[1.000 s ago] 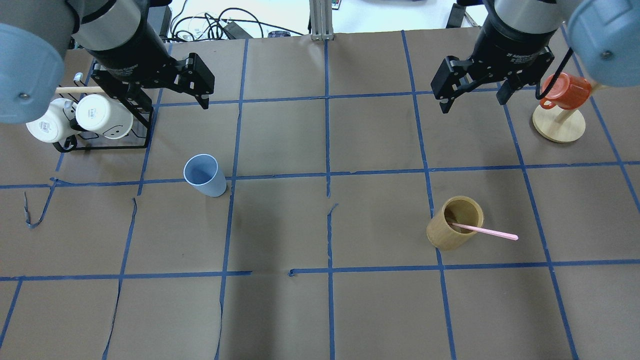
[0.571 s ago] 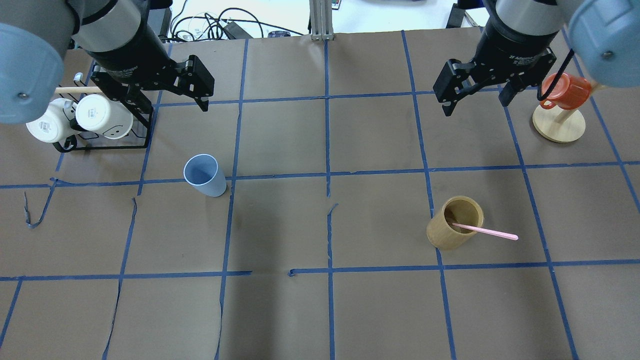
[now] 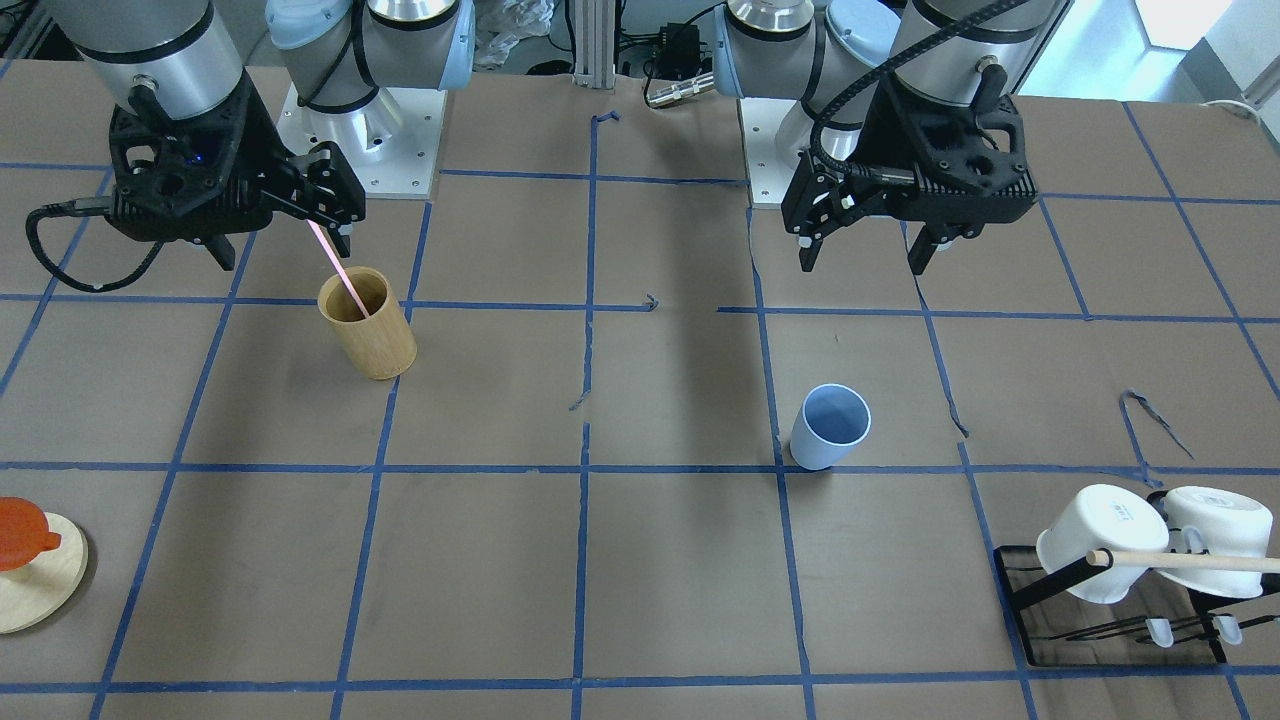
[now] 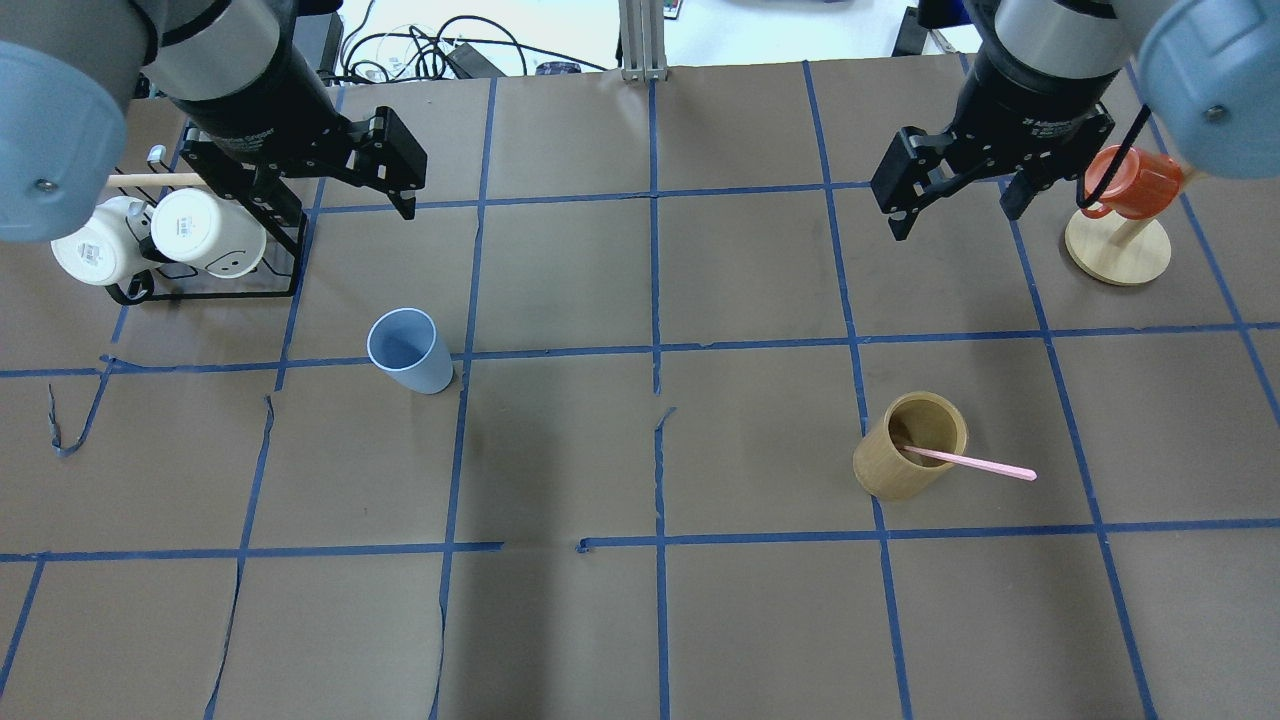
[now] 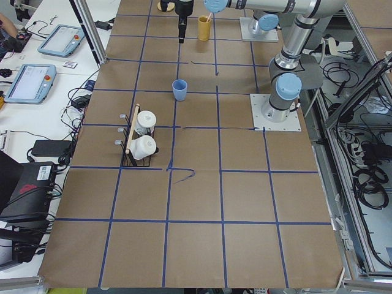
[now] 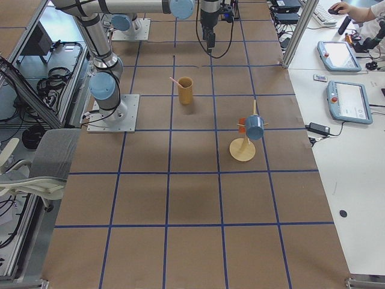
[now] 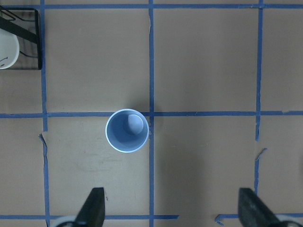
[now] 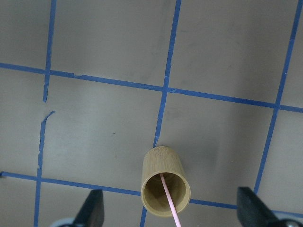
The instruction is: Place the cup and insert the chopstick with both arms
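Overhead, left gripper (image 4: 332, 205) and right gripper (image 4: 955, 218) hover, both splayed wide and empty; blue cup (image 4: 405, 350) stands upright at nine o'clock from centre; pink chopstick (image 4: 975, 463) leans in a bamboo pot (image 4: 900, 465) at four. An off-centre descent might topple the light cup

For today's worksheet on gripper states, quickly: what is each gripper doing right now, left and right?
Left gripper: open, holding nothing.
Right gripper: open, holding nothing.
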